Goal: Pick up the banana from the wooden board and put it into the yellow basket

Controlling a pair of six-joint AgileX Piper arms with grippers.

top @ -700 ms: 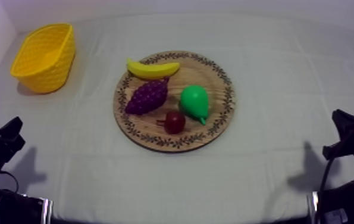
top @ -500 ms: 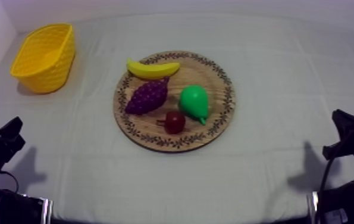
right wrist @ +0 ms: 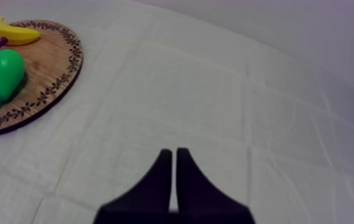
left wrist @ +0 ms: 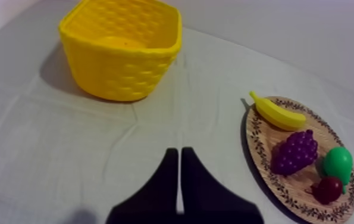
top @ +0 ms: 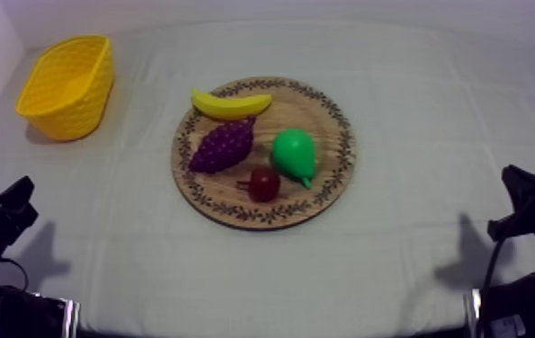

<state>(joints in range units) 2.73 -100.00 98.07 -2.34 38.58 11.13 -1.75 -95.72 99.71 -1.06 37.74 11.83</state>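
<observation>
Top view: the banana (top: 231,104) lies on the upper left rim of the round wooden board (top: 262,214) at mid-frame, just above the bunch of grapes (top: 223,144). The yellow basket (top: 77,112) stands upper left. My left gripper (top: 5,211) sits lower left and my right gripper (top: 527,198) lower right, both well apart from the banana.

Left wrist view: my fingers (left wrist: 166,179) lie together, a narrow empty wedge. The banana lies ahead, between basket and grapes.

Right wrist view: fingers (right wrist: 162,179) pressed together, empty. The banana is far off, beyond the pear (right wrist: 4,70).

Banana (top: 230,104) at far rim of wooden board (top: 325,121), yellow basket (top: 66,85) well apart at left
</observation>
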